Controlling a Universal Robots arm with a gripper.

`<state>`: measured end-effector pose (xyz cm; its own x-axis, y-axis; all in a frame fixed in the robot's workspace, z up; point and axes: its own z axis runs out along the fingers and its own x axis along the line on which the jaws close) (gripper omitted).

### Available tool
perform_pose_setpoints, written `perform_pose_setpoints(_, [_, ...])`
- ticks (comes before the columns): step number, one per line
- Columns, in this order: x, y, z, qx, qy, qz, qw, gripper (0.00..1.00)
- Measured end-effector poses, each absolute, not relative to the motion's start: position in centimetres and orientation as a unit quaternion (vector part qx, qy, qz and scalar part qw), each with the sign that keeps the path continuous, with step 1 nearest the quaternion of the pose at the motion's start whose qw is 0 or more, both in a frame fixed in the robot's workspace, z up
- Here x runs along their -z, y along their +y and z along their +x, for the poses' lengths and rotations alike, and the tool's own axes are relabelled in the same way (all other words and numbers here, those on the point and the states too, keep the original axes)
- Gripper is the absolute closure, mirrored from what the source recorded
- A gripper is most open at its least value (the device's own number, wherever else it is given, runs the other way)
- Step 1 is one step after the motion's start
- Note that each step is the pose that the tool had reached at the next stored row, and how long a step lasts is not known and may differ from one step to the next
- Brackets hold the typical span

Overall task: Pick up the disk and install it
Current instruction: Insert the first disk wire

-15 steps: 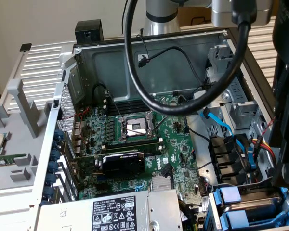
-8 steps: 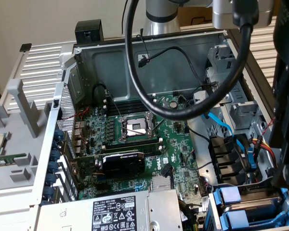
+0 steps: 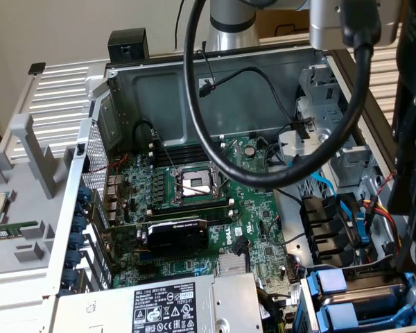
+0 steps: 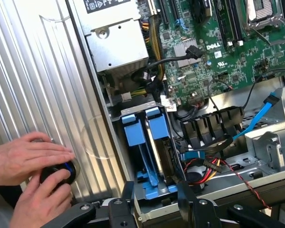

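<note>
My gripper (image 4: 156, 203) hangs open over the drive bay of the open computer case, its two black fingers (image 4: 127, 197) set wide apart with nothing between them. Directly below the gap, two bright blue plastic trays (image 4: 145, 137) stand on edge in the bay. In the exterior view these trays (image 3: 340, 305) sit at the case's lower right corner. No drive with a white label shows in either view, so the disk is hidden or out of view. The arm's dark body (image 3: 410, 139) fills the exterior view's right edge.
The green motherboard (image 3: 194, 194) fills the case floor, beside the silver power-supply box (image 3: 166, 305) with its warning label. A thick black cable (image 3: 215, 146) loops over the case. Red, yellow and blue wires (image 4: 213, 166) lie by the bay. A person's hands (image 4: 33, 161) rest on a black knob on the ribbed panel.
</note>
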<state>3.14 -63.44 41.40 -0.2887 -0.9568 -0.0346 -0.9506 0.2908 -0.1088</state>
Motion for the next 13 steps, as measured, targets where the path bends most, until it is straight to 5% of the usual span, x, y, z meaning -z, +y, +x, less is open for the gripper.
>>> perform_pose_setpoints(13, [-41.08,-63.56,3.24,0.032,0.799,-0.599,0.048,0.51])
